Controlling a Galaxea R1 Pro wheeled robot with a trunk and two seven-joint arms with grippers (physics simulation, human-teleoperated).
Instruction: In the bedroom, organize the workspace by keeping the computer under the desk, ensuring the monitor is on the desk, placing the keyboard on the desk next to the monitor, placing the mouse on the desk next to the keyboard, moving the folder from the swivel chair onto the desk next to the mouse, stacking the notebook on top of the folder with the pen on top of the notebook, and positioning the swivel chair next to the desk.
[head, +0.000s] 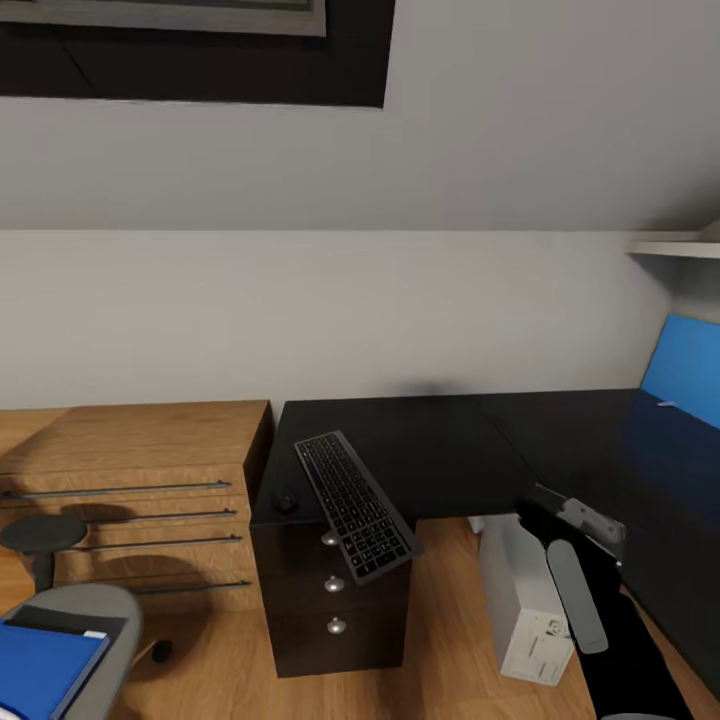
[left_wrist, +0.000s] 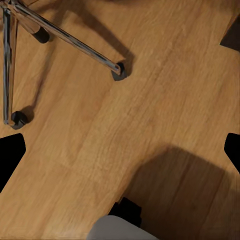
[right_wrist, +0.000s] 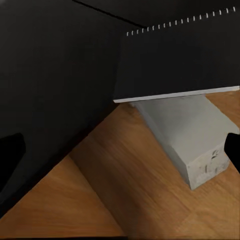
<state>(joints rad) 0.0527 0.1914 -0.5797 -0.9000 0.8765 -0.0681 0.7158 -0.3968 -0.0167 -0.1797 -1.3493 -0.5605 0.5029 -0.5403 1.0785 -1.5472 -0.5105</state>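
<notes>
On the counter (head: 450, 450) we find the keyboard (head: 355, 503) overhanging its edge, the mouse (head: 286, 497) just beside it, needing repositioning; both tools' spread we cannot tell.

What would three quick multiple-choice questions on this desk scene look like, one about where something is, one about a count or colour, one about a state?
1. Where does the computer stand?
A. On the floor under the desk
B. On the desk top
C. On the swivel chair

2. How many round silver knobs show on the dark drawer unit?
A. One
B. Three
C. Five

3. How does the keyboard lie?
A. Flat in the middle of the desk
B. On the floor
C. With one end overhanging the desk's front edge

Answers:
1. A, the white tower sits on the wood floor below the black top.
2. B, three knobs run down its front.
3. C, its near end pokes past the edge, above the knobs.
</notes>
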